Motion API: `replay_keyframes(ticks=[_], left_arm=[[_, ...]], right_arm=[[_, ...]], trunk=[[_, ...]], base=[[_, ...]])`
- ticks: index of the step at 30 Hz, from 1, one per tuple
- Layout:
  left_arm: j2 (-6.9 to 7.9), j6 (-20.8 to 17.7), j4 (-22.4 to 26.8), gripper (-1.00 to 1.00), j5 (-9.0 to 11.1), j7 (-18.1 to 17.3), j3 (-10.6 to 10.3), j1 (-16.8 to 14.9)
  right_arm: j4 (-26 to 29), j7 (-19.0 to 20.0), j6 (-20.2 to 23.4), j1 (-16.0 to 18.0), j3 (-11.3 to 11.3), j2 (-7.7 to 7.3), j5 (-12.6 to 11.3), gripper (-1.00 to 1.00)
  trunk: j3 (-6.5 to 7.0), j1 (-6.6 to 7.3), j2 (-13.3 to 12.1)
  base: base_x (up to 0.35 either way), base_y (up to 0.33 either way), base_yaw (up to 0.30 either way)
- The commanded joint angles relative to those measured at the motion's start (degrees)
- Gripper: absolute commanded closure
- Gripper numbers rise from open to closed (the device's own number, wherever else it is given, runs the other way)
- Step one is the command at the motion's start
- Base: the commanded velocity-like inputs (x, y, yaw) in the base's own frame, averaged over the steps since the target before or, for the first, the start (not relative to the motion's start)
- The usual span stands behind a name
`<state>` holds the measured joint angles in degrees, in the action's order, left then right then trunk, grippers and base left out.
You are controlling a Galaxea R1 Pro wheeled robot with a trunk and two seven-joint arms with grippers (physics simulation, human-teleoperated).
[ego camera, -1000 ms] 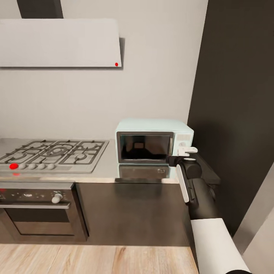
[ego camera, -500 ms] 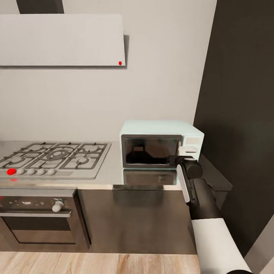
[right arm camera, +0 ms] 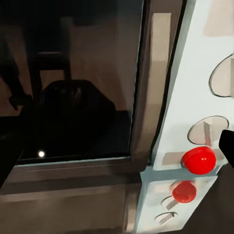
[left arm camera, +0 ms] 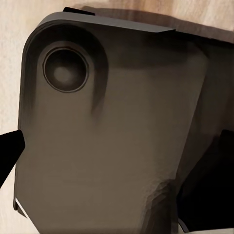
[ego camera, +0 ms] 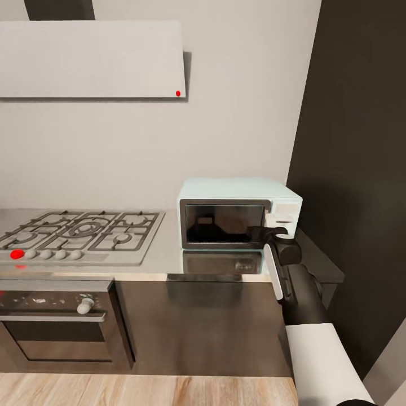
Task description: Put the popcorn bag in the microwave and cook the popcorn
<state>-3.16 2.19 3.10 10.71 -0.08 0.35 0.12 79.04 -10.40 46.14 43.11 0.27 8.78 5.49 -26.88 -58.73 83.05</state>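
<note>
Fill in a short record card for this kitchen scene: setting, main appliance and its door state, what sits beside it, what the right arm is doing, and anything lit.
setting: kitchen, pale grey countertop over dark cabinets
main appliance: pale blue microwave, door shut
beside it: steel gas hob, built-in oven below, white hood above
right arm: right gripper at the microwave's control panel; open or shut cannot be told
lit: nothing clearly; round red button on the panel
popcorn bag: dark shape in the door glass, unclear whether it is the bag
</note>
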Motion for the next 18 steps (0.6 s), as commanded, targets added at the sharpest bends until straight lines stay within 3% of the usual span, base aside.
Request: replay_keyframes(ticks=[1, 18], left_arm=[[-0.01, 0.1, 0.1, -1.00, 0.4, 0.0, 0.0, 0.0], [-0.01, 0.1, 0.1, -1.00, 0.5, 0.0, 0.1, 0.0]], right_arm=[[0.1, 0.4, 0.4, 0.0, 0.0, 0.01, 0.6, -1.00], [0.1, 0.6, 0.4, 0.0, 0.1, 0.01, 0.7, -1.00]], trunk=[[-0.05, 0.00, 0.0], [-0.05, 0.00, 0.0]], base=[[0.000, 0.000, 0.000], [0.000, -0.034, 0.000]])
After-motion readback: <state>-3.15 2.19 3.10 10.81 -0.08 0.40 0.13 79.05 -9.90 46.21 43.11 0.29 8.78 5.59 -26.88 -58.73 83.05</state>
